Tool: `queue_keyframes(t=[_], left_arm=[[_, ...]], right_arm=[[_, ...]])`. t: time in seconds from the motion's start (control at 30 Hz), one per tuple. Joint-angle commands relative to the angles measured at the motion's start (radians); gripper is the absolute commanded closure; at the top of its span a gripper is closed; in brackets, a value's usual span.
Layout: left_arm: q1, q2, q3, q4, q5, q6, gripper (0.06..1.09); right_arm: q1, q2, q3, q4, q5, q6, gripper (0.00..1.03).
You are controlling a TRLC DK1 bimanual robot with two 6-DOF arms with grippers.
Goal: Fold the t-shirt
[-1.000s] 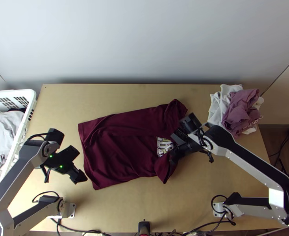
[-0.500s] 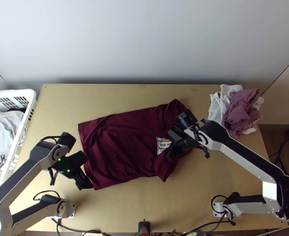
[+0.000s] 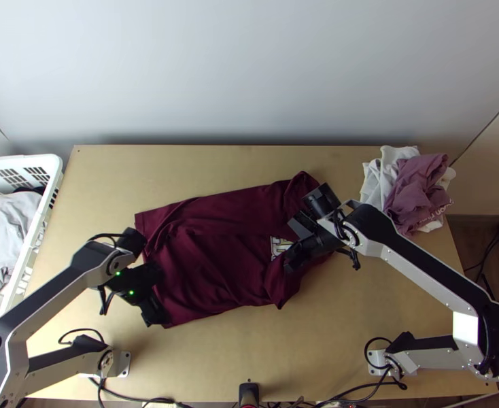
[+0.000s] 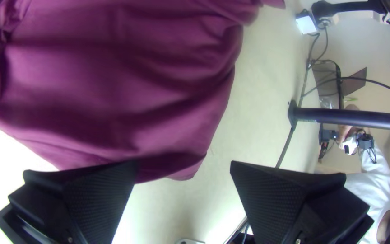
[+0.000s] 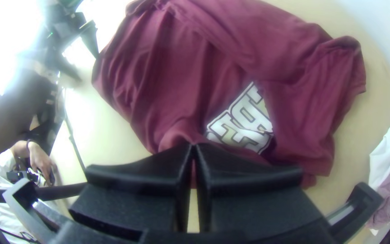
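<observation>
In the top view the maroon t-shirt (image 3: pixel 215 258) lies spread on the table with its far long side folded inward, partly covering the white lettering. My left gripper (image 3: pixel 160 318) is at its lower-left corner. The left wrist view has the left gripper (image 4: pixel 183 180) open, one finger over the edge of the maroon cloth (image 4: pixel 118 90). At the shirt's right end is my right gripper (image 3: pixel 291 262). In the right wrist view the right gripper (image 5: pixel 192 149) is shut on the near part of the maroon shirt (image 5: pixel 181 90), beside the lettering.
A white basket (image 3: pixel 54 178) with grey and white clothes stands at the left edge. A pile of white and mauve clothes (image 3: pixel 416 194) lies at the table's right back. Cables run along the near edge. Bare tabletop (image 3: pixel 249 353) stretches between the arm bases.
My left gripper has moved right, to the shirt's lower-left corner. The right gripper has shifted slightly left, and the near right corner of the cloth has moved a little with it.
</observation>
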State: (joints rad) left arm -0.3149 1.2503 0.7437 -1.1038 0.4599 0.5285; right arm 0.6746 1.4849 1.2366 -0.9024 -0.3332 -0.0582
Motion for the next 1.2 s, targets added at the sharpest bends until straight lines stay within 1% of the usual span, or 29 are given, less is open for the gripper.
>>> queue_keyframes(t=[0.0, 0.17, 0.33, 0.5, 0.57, 0.63, 0.67, 0.7, 0.73, 0.77, 0.8, 0.83, 1.17], left_arm=[[-0.092, 0.047, -0.003, 0.025, -0.013, 0.018, 0.11], [-0.145, 0.052, -0.017, 0.019, -0.081, 0.050, 0.11], [-0.147, 0.061, -0.030, 0.012, -0.122, 0.097, 0.11], [-0.135, 0.077, -0.027, 0.012, -0.135, 0.143, 0.11], [-0.142, 0.078, -0.026, 0.012, -0.141, 0.149, 0.12], [-0.145, 0.077, -0.021, 0.013, -0.145, 0.157, 0.21], [-0.144, 0.077, -0.017, 0.018, -0.147, 0.157, 0.28], [-0.142, 0.078, -0.012, 0.025, -0.145, 0.157, 0.39], [-0.144, 0.087, -0.006, 0.032, -0.145, 0.157, 0.56], [-0.144, 0.106, -0.001, 0.032, -0.144, 0.157, 0.78], [-0.145, 0.126, 0.002, 0.033, -0.142, 0.156, 0.97], [-0.147, 0.136, 0.002, 0.033, -0.142, 0.156, 1.05], [-0.144, 0.098, -0.014, 0.038, -0.136, 0.149, 1.05]], right_arm=[[-0.001, 0.002, 0.015, -0.001, -0.013, 0.015, 1.00], [-0.018, 0.002, 0.021, -0.009, -0.013, 0.014, 1.00], [-0.021, 0.000, 0.020, -0.009, -0.015, 0.014, 1.00], [-0.023, 0.002, 0.024, -0.009, -0.023, 0.018, 1.00], [-0.021, 0.002, 0.029, -0.009, -0.026, 0.020, 1.00], [-0.021, 0.002, 0.035, -0.009, -0.027, 0.021, 1.00], [-0.021, 0.002, 0.038, -0.009, -0.027, 0.023, 1.00], [-0.021, 0.002, 0.038, -0.009, -0.029, 0.024, 1.00], [-0.021, 0.002, 0.040, -0.009, -0.030, 0.024, 1.00], [-0.021, 0.002, 0.038, -0.009, -0.032, 0.024, 1.00], [-0.021, 0.002, 0.038, -0.009, -0.030, 0.024, 1.00], [-0.023, 0.000, 0.038, -0.009, -0.032, 0.024, 1.00], [-0.047, 0.002, 0.041, -0.009, -0.030, 0.015, 1.00]])
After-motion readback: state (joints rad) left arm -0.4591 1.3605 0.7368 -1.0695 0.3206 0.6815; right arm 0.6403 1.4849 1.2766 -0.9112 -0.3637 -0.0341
